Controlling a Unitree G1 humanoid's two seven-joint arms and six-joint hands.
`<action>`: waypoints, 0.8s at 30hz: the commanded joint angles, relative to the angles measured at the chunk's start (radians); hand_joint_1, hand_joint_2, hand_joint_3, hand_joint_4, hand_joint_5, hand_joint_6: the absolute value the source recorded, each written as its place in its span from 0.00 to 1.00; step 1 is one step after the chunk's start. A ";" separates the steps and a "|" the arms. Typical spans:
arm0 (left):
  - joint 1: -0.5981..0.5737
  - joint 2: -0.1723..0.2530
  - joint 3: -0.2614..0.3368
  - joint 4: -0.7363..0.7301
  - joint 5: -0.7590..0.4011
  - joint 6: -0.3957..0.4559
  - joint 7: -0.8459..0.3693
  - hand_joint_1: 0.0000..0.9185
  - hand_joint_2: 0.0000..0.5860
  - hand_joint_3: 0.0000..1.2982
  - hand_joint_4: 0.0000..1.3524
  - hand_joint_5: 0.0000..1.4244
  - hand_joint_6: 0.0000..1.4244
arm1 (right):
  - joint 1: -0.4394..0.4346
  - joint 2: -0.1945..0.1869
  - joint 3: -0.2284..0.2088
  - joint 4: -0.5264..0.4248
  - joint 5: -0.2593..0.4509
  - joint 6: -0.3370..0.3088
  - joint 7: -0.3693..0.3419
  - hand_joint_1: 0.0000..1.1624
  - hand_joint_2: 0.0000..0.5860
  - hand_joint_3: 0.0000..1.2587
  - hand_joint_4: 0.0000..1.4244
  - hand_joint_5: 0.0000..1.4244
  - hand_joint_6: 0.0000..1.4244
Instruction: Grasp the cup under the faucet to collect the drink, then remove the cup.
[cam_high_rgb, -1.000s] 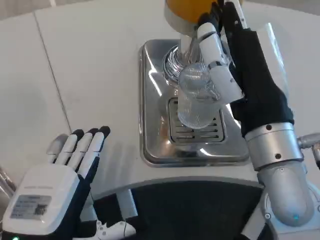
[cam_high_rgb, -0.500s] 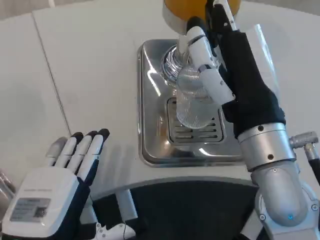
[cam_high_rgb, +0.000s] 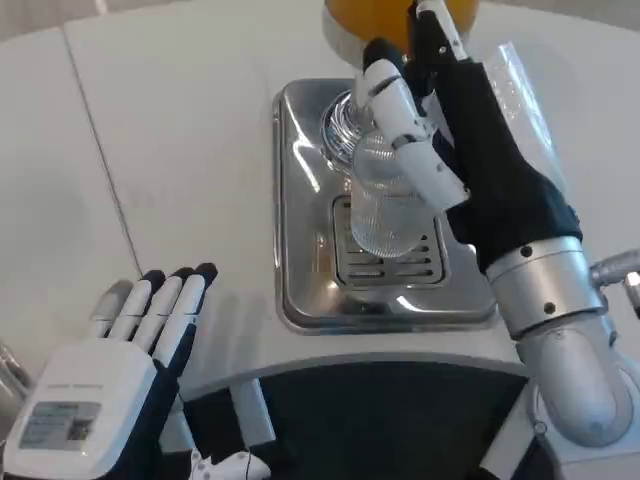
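Clear ribbed plastic, the cup (cam_high_rgb: 385, 205), upright and not held, the right hand (cam_high_rgb: 455, 150) open high above it and reaching toward the dispenser. Standing on the slotted grille of the steel drip tray (cam_high_rgb: 300, 200), at the tray's middle, just in front of the chrome faucet (cam_high_rgb: 345, 125) and below the orange dispenser tank (cam_high_rgb: 375, 20) at the table's far edge; upright with its mouth toward the spout, presumably to catch the drink without spilling. No liquid plainly visible inside. Waiting at the near left edge of the white table (cam_high_rgb: 180, 130), the left hand (cam_high_rgb: 110, 370): palm down, fingers straight and side by side, holding nothing, well apart from tray and cup.
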 joint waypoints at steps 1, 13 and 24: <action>0.007 -0.007 0.001 -0.015 0.006 -0.010 0.015 0.00 0.03 0.00 0.00 0.00 0.00 | -0.023 -0.044 0.042 -0.030 -0.077 0.070 0.086 0.00 0.94 0.04 0.00 0.00 0.00; -0.030 -0.024 -0.018 0.001 0.021 -0.001 0.013 0.00 0.03 0.00 0.00 0.00 0.00 | -0.109 -0.107 0.117 -0.054 -0.324 0.247 0.347 0.00 0.98 0.08 0.00 0.00 0.00; -0.081 -0.037 -0.041 0.047 0.065 0.016 0.012 0.00 0.03 0.00 0.00 0.00 0.00 | -0.193 -0.113 0.123 -0.012 -0.453 0.315 0.545 0.00 1.00 0.10 0.00 0.00 0.00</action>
